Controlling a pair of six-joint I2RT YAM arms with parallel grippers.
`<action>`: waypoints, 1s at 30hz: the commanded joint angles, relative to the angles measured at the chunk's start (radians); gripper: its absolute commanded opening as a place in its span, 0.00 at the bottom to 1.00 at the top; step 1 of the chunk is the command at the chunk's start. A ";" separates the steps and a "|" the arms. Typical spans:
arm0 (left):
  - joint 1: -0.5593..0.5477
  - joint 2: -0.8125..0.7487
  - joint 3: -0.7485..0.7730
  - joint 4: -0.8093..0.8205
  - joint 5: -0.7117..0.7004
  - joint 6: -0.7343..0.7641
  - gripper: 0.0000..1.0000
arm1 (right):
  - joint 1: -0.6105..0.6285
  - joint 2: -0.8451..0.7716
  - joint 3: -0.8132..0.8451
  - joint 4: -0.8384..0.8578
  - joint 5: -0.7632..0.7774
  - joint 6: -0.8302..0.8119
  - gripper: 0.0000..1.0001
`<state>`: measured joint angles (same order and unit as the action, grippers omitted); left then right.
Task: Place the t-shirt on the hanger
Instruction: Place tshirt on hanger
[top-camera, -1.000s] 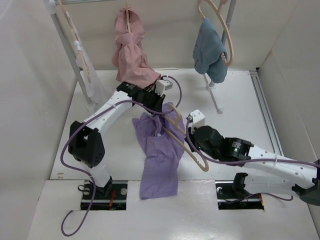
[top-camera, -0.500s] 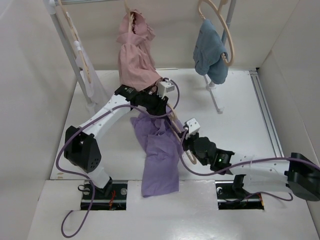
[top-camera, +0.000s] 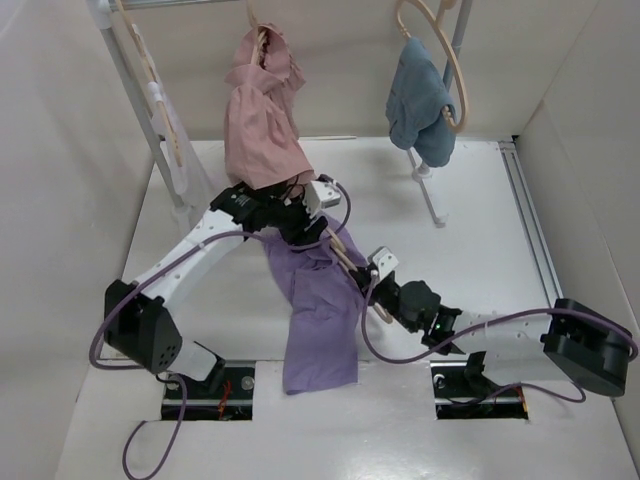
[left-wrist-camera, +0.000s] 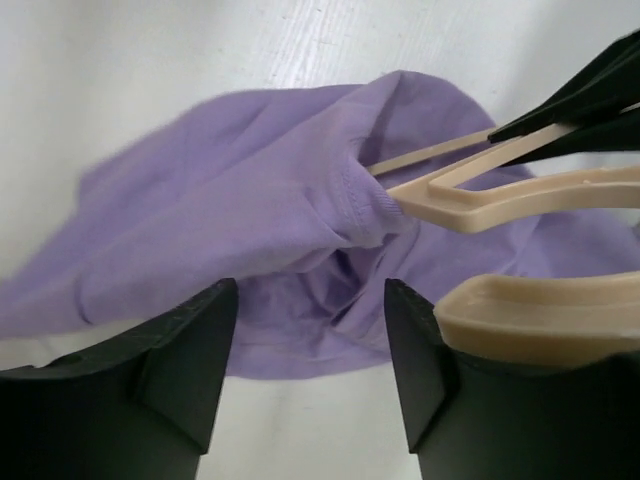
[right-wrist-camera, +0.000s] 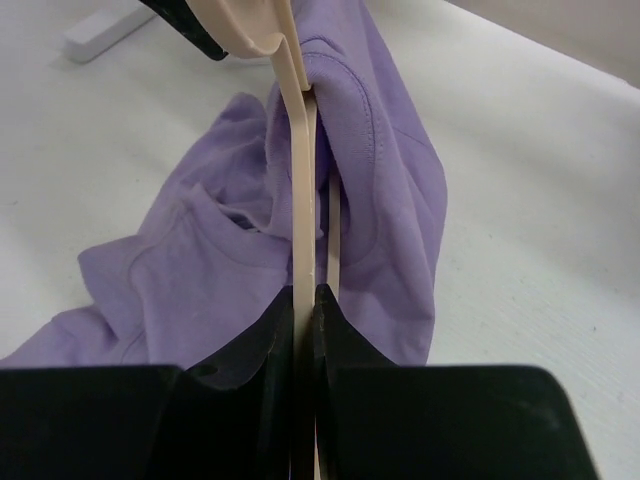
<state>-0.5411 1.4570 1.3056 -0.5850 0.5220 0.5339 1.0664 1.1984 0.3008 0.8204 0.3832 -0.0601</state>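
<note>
The lavender t-shirt (top-camera: 318, 315) lies crumpled on the table, its upper part draped over one arm of the beige hanger (top-camera: 343, 258). In the right wrist view the t-shirt (right-wrist-camera: 190, 280) hangs on both sides of the hanger (right-wrist-camera: 298, 150), which stands on edge. My right gripper (right-wrist-camera: 306, 300) is shut on the hanger's thin bar; from above the right gripper (top-camera: 374, 288) is at the t-shirt's right edge. My left gripper (left-wrist-camera: 312, 345) is open just short of the t-shirt (left-wrist-camera: 250, 220), nothing between its fingers, with the hanger (left-wrist-camera: 520, 195) to its right. From above the left gripper (top-camera: 312, 232) is over the t-shirt's top.
A pink garment (top-camera: 262, 110) hangs on a hanger at the back, just behind my left wrist. A blue-grey garment (top-camera: 418, 100) hangs at the back right. Rack poles (top-camera: 140, 100) and a foot bar (top-camera: 432, 200) stand on the table. White walls enclose the sides.
My left gripper has opened and let go of the t-shirt. The right arm has carried the hanger left and lower. The pink garment has swung slightly.
</note>
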 joint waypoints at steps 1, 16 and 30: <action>-0.005 -0.110 -0.045 0.082 -0.008 0.241 0.58 | -0.006 -0.014 -0.009 0.109 -0.069 -0.023 0.00; -0.005 -0.095 -0.198 0.362 0.003 0.523 0.80 | -0.026 -0.146 0.003 -0.058 -0.218 -0.107 0.00; 0.026 0.105 -0.058 -0.110 0.092 0.982 0.73 | -0.026 -0.203 0.024 -0.093 -0.237 -0.126 0.00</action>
<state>-0.5060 1.5620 1.2221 -0.5632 0.5613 1.4059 1.0401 1.0023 0.2665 0.6189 0.1749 -0.1810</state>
